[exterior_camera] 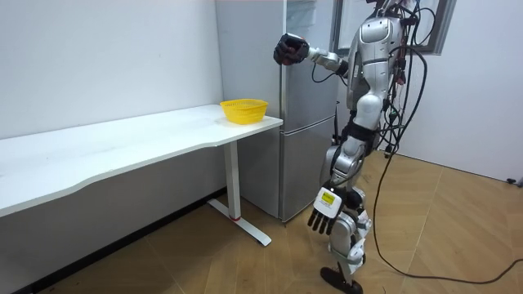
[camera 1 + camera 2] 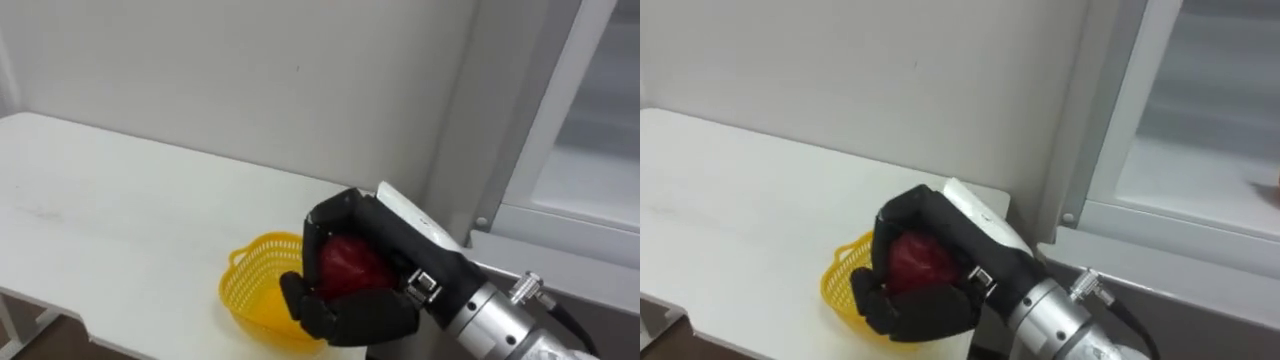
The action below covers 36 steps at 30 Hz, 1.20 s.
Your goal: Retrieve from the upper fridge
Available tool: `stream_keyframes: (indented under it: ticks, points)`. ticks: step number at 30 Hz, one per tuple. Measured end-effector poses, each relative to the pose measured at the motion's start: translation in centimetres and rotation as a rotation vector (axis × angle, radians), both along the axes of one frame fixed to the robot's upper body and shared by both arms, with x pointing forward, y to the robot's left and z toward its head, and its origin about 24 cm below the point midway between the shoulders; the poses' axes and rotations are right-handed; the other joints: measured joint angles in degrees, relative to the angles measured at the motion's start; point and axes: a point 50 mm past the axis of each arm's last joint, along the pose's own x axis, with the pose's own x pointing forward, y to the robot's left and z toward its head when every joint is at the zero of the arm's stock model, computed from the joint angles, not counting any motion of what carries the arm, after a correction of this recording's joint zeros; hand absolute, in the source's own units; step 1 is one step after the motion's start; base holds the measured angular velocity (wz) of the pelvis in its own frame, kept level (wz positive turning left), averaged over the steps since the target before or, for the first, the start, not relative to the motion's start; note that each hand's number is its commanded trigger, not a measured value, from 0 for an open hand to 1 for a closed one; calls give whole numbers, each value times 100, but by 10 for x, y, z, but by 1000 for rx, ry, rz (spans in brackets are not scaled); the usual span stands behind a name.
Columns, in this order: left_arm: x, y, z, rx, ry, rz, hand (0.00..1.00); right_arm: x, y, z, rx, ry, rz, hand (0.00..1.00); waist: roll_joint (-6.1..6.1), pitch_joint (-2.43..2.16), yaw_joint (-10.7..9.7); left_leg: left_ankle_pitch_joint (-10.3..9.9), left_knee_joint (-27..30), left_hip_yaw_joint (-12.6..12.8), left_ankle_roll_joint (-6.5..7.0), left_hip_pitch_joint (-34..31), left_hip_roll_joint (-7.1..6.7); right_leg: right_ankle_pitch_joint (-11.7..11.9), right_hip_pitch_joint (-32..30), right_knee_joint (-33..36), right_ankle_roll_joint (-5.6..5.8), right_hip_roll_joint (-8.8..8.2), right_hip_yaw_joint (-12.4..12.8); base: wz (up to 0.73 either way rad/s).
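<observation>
Red rounded item (image 2: 345, 262) is held in the right hand (image 2: 360, 315); the dark fingers and thumb are curled round it, so only part of its red surface is seen. In the eye views the hand w/ item is seen in front of a yellow mesh basket (image 2: 255, 285), whose rim is seen at approx. 8 o'clock of the hand; the rest is hidden behind the fingers. In the room view the hand is raised well above the basket, at approx. 2 o'clock of it, not touching. The basket is set on the white table (image 2: 100, 220), near its fridge-side end. The grey fridge (image 1: 306, 122) is seen at 3 o'clock of the table, just beside it. The robot is stood upright in front of the fridge, right arm stretched twd. the table. Left hand (image 1: 325, 214) is hung low by the leg, fingers relaxed, nothing held.
</observation>
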Motion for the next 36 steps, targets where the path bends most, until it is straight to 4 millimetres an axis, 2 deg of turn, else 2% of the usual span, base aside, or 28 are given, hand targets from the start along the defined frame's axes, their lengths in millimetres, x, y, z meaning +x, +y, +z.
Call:
stream_keyframes:
  ticks: [5, 8, 9, 11, 15, 18, 22, 30, 34, 36]
  points:
    - [-4, 1, 0, -13, 27, 18, 0, 15, -14, -17, 8, 81, -90, 100, -39, -17, 76, 1, 61, -141, 2, -2, -22, -4, 69, -5, 6, -34, -151, 16]
    - [-9, 2, 1, -26, 43, 23, 0, 22, -16, -18, 7, 99, -110, 100, -73, -21, 102, 1, 72, -177, 2, -8, -39, -33, 91, -1, 54, -81, -152, 11]
    - [-10, 2, 1, -32, 47, 23, 0, 26, -17, -18, 20, 112, -113, 100, -113, -37, 105, 1, 85, -212, 3, -12, -70, -39, 108, -2, 62, -80, -174, 14]
    - [-12, 4, 1, -38, 54, 22, 0, 33, -21, -22, 48, 150, -126, 100, -130, -23, 113, 2, 110, -294, 3, -7, -101, -45, 151, 0, 72, -77, -271, 20]
    - [-19, 8, 3, -25, 78, 26, 0, 45, -33, -25, 96, 201, -179, 100, -324, -17, 240, 0, 97, -368, 3, -15, -112, -63, 181, 0, 84, -84, -300, 9]
    - [-25, 9, 3, -25, 99, 33, 0, 48, -37, -29, 134, 228, -207, 100, -413, -20, 242, 0, 131, -451, 3, -11, -119, -63, 234, -1, 84, -91, -304, 16]
    - [-29, 11, 3, -19, 117, 38, 0, 49, -40, -32, 165, 245, -229, 100, -445, -25, 265, -1, 162, -470, 3, -10, -129, -63, 265, -3, 84, -90, -349, 8]
    - [-18, 21, 8, 15, 80, 11, 0, 55, -45, -42, 150, 261, -317, 100, -534, -29, 407, -1, 198, -529, 0, -98, -120, -64, 247, -12, 85, -114, -572, 5]
    - [-15, 24, 10, 27, 82, -17, 0, 58, -45, -42, 96, 250, -315, 100, -603, -40, 518, 5, 256, -558, -8, -292, -138, -63, 82, -3, 85, -122, -586, 2]
    - [-17, 26, 10, 38, 108, -47, 0, 61, -47, -44, 79, 246, -340, 100, -651, -26, 548, 13, 262, -597, -21, -318, -157, -63, 66, -1, 84, -120, -614, 6]
